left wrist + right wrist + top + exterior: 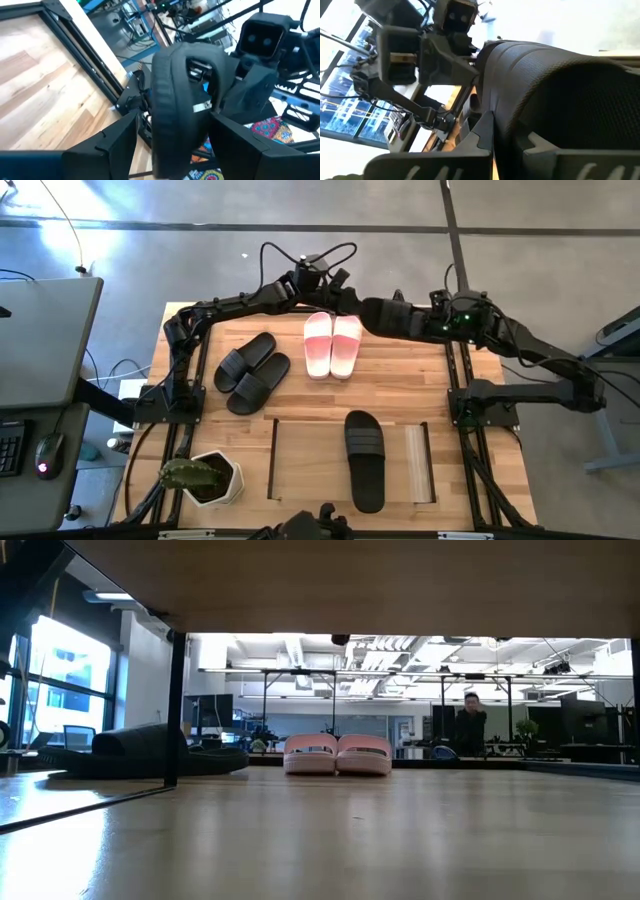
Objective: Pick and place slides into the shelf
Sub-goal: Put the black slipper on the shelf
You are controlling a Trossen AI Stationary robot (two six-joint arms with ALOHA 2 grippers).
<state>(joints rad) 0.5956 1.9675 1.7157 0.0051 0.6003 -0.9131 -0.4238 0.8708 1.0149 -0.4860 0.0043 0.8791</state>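
A handover at the far table edge: the right gripper is clamped on a black slide, the left gripper has its fingers apart beside it. Next, I think, the left arm takes it from the right

left arm: matte black, looped cable | right arm: black, green light

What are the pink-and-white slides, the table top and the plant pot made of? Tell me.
Pink-and-white slides: likely moulded foam or rubber, matte, with smooth one-piece straps.
Table top: wood, with visible plank seams and grain and a light sheen.
Plant pot: white, smooth and faceted; ceramic or plastic, can't tell.
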